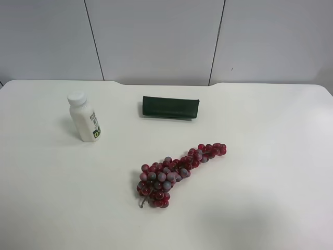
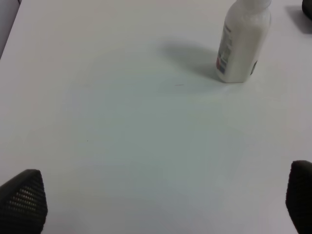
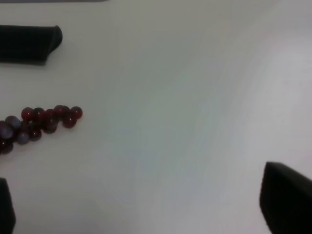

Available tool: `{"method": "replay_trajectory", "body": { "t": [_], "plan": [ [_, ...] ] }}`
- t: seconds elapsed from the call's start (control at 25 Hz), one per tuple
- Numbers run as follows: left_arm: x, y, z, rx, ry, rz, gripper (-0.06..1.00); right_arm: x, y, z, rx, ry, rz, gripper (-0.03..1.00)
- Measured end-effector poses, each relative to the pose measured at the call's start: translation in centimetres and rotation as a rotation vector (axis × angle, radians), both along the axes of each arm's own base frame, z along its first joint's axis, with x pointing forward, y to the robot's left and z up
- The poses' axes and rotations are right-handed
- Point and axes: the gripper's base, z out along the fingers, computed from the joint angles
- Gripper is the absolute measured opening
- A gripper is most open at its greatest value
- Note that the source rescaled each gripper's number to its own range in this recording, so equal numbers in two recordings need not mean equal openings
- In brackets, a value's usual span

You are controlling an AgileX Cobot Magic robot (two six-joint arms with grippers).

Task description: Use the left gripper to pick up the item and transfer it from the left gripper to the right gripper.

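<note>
The white bottle [image 1: 85, 119] stands upright on the white table [image 1: 270, 219] with its screw cap on. The plastic is opaque, so whether anything is inside cannot be told. Near it lies a dark green pouch [image 1: 170, 107], flat and shut, its contents hidden. A bunch of red grapes [image 1: 177, 169] lies loose on the table, nearer the high camera than the pouch and well apart from the bottle.

The left gripper [image 2: 161, 201] hangs over bare table with its two black fingers spread wide and nothing between them. The bottle stands ahead of it, well apart. The right gripper [image 3: 146, 208] is likewise spread wide and empty above the table. The tip of the grape bunch and one end of the pouch lie ahead of it.
</note>
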Motion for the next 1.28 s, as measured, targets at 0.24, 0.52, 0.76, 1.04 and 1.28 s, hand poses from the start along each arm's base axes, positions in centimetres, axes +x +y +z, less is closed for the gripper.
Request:
{"method": "replay_trajectory", "body": {
  "t": [0.24,0.52,0.76,1.04,1.28],
  "plan": [
    [0.0,0.0,0.0,0.000,0.000,0.000,0.97,0.0,0.0,0.0,0.000,0.000,0.000,0.98],
    [0.0,0.0,0.0,0.000,0.000,0.000,0.97,0.0,0.0,0.0,0.000,0.000,0.000,0.98],
    [0.0,0.0,0.0,-0.001,0.000,-0.001,0.97,0.0,0.0,0.0,0.000,0.000,0.000,0.98],
    [1.1,0.0,3.7,-0.005,0.080,-0.002,0.97,0.0,0.0,0.0,0.000,0.000,0.000,0.98],
    [6.1,0.0,8.9,0.027,0.273,-0.022,0.97,0.0,0.0,0.0,0.000,0.000,0.000,0.98]
  ]
}}
